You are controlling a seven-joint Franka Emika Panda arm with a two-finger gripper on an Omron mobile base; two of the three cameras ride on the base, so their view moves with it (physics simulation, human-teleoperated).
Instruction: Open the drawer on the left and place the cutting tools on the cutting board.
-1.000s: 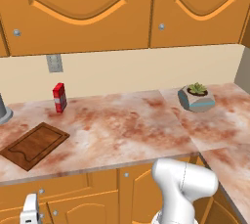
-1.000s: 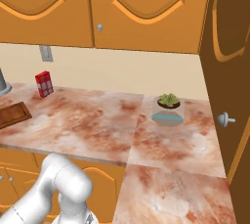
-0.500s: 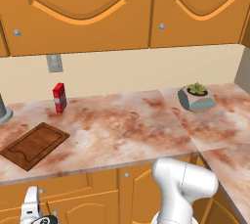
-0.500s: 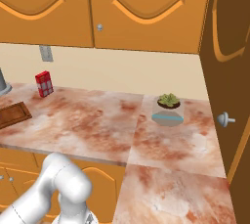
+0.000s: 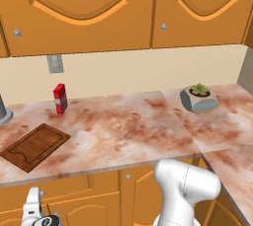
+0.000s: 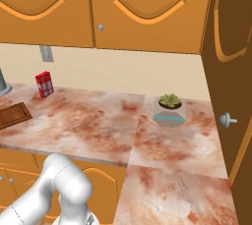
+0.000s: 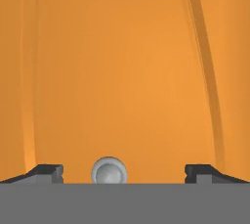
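**Gripper at the drawer knob, fingers spread**

In the hand view the gripper (image 7: 124, 171) faces a flat orange-wood drawer front (image 7: 122, 71) at close range. Its two dark fingertips (image 7: 46, 171) stand wide apart, holding nothing, and a small round silver knob (image 7: 109, 171) sits between them (nearer one tip than the other). In the left base view the hand (image 5: 34, 212) hangs low in front of the lower cabinets, beneath the counter edge. On the marbled counter (image 5: 133, 131) above lies the dark brown cutting board (image 5: 34, 146), with a red box (image 5: 60, 98) behind it near the wall and a potted succulent (image 5: 198, 97) well off toward the corner.
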